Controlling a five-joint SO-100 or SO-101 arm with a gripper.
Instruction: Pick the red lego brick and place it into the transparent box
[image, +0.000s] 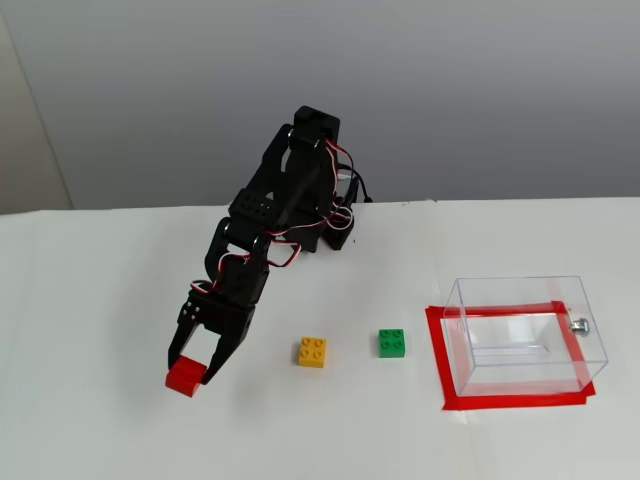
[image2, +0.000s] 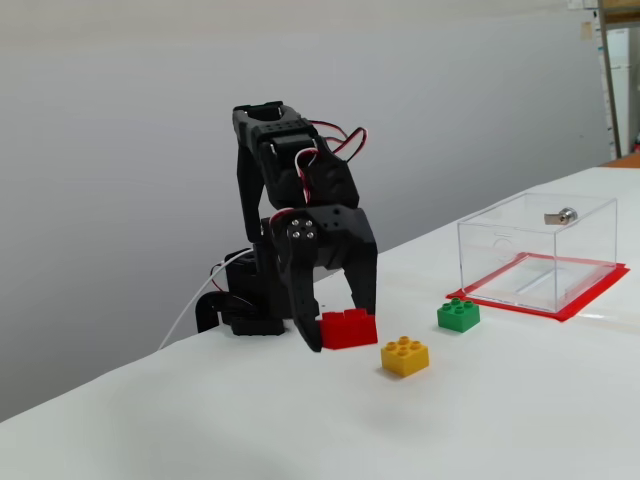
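Claw (image: 190, 372) was clamped on the red brick (image: 184, 378) at lower left of a fixed view, brick above the worktop (image: 100, 300). Clear box (image: 525, 335) sat far right, past the yellow brick (image: 312, 352) and green brick (image: 392, 342); carry would run left to right.

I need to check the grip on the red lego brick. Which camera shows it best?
The lower, side-on fixed view: the red lego brick sits between the fingers of the gripper, studs and side face visible. In the higher fixed view the red lego brick is partly hidden by the gripper.
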